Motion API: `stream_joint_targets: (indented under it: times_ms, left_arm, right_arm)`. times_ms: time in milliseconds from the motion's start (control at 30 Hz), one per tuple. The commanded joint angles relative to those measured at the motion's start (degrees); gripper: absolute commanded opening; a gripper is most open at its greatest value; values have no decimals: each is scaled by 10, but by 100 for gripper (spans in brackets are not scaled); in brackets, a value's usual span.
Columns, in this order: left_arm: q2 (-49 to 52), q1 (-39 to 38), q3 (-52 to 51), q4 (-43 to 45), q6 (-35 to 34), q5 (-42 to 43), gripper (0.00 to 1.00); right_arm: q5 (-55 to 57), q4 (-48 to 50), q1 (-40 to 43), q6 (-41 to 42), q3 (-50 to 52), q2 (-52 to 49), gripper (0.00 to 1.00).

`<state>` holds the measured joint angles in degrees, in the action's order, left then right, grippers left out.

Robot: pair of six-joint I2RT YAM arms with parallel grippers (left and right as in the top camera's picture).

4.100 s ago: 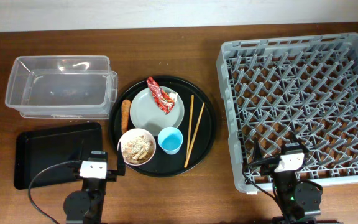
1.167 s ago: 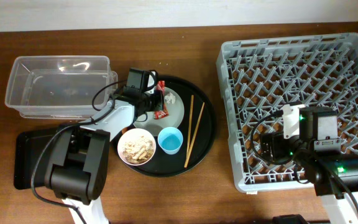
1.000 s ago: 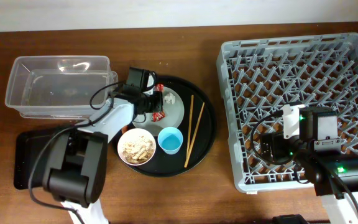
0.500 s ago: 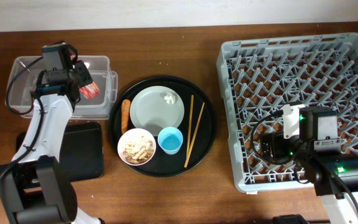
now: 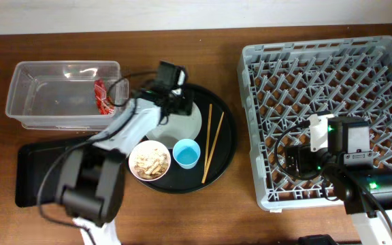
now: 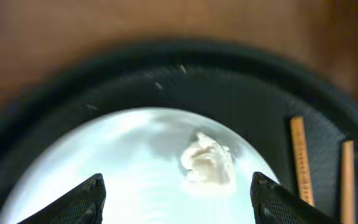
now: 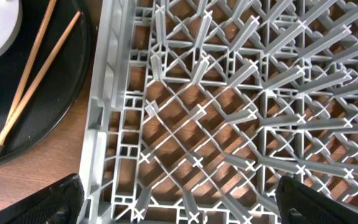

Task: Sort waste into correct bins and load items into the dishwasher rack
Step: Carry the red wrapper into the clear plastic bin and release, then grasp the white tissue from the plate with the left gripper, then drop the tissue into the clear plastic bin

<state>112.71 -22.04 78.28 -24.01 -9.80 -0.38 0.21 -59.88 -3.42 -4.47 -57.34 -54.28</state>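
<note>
The red wrapper [image 5: 101, 96] now lies in the clear tub [image 5: 50, 95], not w/ me. My left pincer [image 6: 180, 199], back over the plate [image 6: 117, 168] (white crumb [image 6: 207, 158] on it), gapes wide, empty; right pincer [image 7: 179, 204] wide above rack [image 7: 98, 112].

We see the grey rack [image 7: 98, 143] filling most of the frame, with two chopsticks [image 7: 33, 84] lying on the black tray [image 7: 55, 124] at upper left.
</note>
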Motion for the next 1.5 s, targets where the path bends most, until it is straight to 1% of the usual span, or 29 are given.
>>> stream_joint_targets:
  times_ms: [0, 33, 67, 133, 167, 200, 233, 300, 333, 400, 433, 500, 567, 633, 667, 733, 800, 833, 867, 900, 933, 967, 1033, 1100, 1167, 1267, 1400, 1433, 1467]
  left_arm:
    - [55, -22, 4, 24, 11, 5, 74]
    - [62, -25, 4, 29, 11, 7, 74]
    - [67, -30, 4, 31, 11, 7, 71]
    - [69, -36, 4, 36, 11, 6, 40]
    - [69, -36, 4, 38, 11, 4, 21]
    - [69, -35, 4, 38, 11, 1, 8]
    - [67, -34, 5, 35, 11, -10, 0]
    - [48, -26, 20, 7, 11, -41, 0]
    - [30, -18, 33, -14, 11, -41, 0]
    - [-26, 10, 60, -60, 11, -56, 0]
    - [-59, 30, 66, -77, 11, -74, 0]
    - [-125, 97, 67, -102, 11, -96, 0]
    - [-151, 160, 67, -123, 11, -96, 0]
    - [-151, 224, 65, -132, 11, -95, 0]
    - [-146, 259, 60, -132, 0, -95, 0]
    - [-132, 299, 60, -138, 0, -71, 0]
    - [-112, 316, 60, -144, 0, -67, 0]
    - [-100, 320, 60, -146, 0, -67, 9]
    - [-93, 320, 60, -146, 0, -67, 29]
    - [-89, 320, 60, -148, 0, -67, 42]
    - [-90, 320, 60, -150, 1, -67, 51]
    - [-98, 320, 63, -156, 1, -67, 56]
    - [-116, 319, 64, -162, 1, -65, 59]
    - [-151, 318, 64, -163, 1, -65, 70]
    - [-167, 318, 64, -176, 1, -49, 74]
    - [-167, 318, 63, -196, 1, -39, 75]
    - [-167, 318, 63, -189, 1, -39, 76]
    - [-166, 318, 63, -180, 1, -38, 70]
    - [-164, 318, 63, -159, 63, 39, 33]
  right_arm:
    - [3, 1, -3, 4, -12, 2, 98]
    - [3, 1, -3, 4, -12, 2, 98]
    - [3, 1, -3, 4, -12, 2, 98]
    - [3, 1, -3, 4, -12, 2, 98]
    - [3, 1, -3, 4, -12, 2, 98]
    - [3, 1, -3, 4, -12, 2, 98]
    - [3, 1, -3, 4, -12, 2, 98]
    - [3, 1, -3, 4, -12, 2, 98]
    - [3, 1, -3, 4, -12, 2, 98]
    - [3, 1, -3, 4, -12, 2, 98]
    - [3, 1, -3, 4, -12, 2, 98]
    - [3, 1, -3, 4, -12, 2, 98]
    - [3, 1, -3, 4, -12, 2, 98]
    - [3, 3, -3, 4, -12, 2, 98]
    - [3, 2, -3, 4, -12, 2, 98]
    - [3, 2, -3, 4, -12, 2, 98]
    - [3, 2, -3, 4, -12, 2, 98]
    - [3, 2, -3, 4, -12, 2, 98]
    - [3, 2, -3, 4, -12, 2, 98]
    - [3, 2, -3, 4, -12, 2, 98]
    - [3, 2, -3, 4, -12, 2, 98]
    - [3, 2, -3, 4, -12, 2, 98]
    - [3, 2, -3, 4, -12, 2, 98]
    - [3, 3, -3, 4, -12, 2, 98]
    - [3, 3, -3, 4, -12, 2, 98]
    - [3, 3, -3, 4, -12, 2, 98]
    - [3, 2, -3, 4, -12, 2, 98]
    - [2, 2, -3, 4, -12, 2, 98]
    - [2, 1, -3, 4, -12, 2, 98]
